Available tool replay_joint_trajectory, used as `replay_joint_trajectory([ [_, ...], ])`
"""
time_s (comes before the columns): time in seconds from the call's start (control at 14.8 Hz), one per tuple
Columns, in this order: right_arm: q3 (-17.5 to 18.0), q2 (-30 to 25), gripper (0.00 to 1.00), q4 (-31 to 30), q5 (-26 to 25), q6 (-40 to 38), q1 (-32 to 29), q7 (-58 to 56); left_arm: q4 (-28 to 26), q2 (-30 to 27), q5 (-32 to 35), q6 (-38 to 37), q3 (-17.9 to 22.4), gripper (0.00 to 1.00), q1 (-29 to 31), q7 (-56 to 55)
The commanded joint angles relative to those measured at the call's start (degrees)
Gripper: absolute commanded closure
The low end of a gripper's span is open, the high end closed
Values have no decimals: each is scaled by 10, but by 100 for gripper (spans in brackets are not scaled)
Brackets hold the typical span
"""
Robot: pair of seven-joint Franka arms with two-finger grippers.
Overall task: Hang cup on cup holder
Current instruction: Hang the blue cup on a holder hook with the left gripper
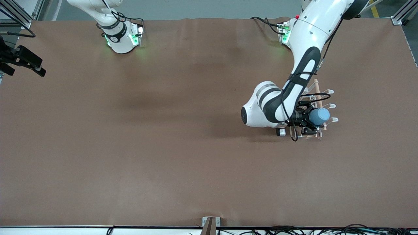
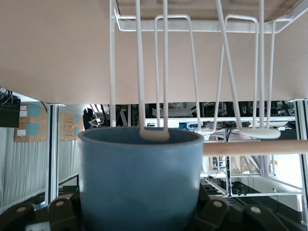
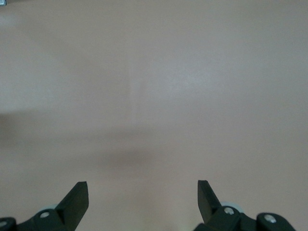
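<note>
In the right half of the front view we hold the cup in our left gripper, its fingers pinching the light-blue tumbler on both sides. The cup is upside down, up in the air over the cup holder, a white wire rack with a wooden rod that stands toward the left arm's end of the table. In the left wrist view the cup fills the lower middle of the frame with its open mouth facing the rack, and the rounded tip of one looped prong sits right at the rim; we cannot tell whether it touches. Our right gripper waits at the left edge of the front view, its fingers spread wide over bare brown table with nothing between them.
</note>
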Motion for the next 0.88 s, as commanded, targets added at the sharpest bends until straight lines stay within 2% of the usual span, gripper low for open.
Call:
replay_joint_trajectory([
  [0.0,3,4,0,-2,-9,3,-1,7,3,-1,-4,-6,-3,0,-2,-55],
  [0.27,1,18,0,-7,-11,11,-7,7,11,-4,-17,-6,-4,0,-1,-80],
  [0.41,0,18,0,-9,-12,30,-8,7,35,-7,-22,-6,-6,0,2,-77],
  [0.81,0,25,0,-8,-12,45,-11,7,145,-24,-148,-6,-3,0,21,-104],
])
